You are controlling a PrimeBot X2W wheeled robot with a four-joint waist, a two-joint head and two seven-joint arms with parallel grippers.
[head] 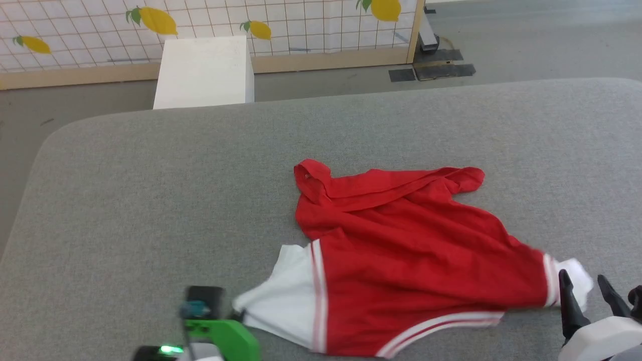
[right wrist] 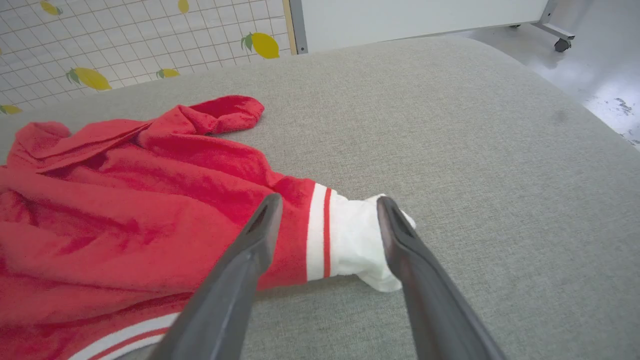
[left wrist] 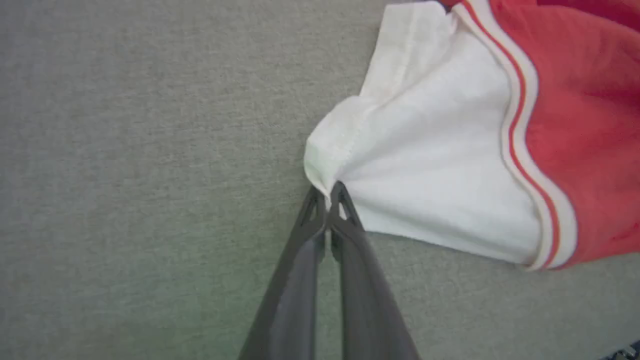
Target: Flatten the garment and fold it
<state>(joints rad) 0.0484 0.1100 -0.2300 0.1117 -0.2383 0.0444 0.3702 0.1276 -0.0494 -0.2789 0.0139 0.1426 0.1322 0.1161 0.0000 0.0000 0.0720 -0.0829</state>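
The garment (head: 401, 240), a red jersey with white sleeves edged in red stripes, lies crumpled on the grey padded table (head: 150, 200). No chest print shows. My left gripper (left wrist: 327, 192) is shut on the outer edge of the near-left white sleeve (left wrist: 440, 165), pinching a fold of it. In the head view, that gripper (head: 239, 313) sits at the sleeve's left tip behind its green mount. My right gripper (right wrist: 330, 205) is open, its fingers straddling the other white sleeve (right wrist: 360, 245) without closing on it. It appears at the lower right of the head view (head: 584, 288).
A white box (head: 203, 72) stands on the floor beyond the table's far edge. Behind it is a lemon-patterned screen (head: 301, 25). Bare grey tabletop (right wrist: 475, 150) surrounds the garment on all sides. The table's rounded edge (right wrist: 590, 115) drops to the floor at the right.
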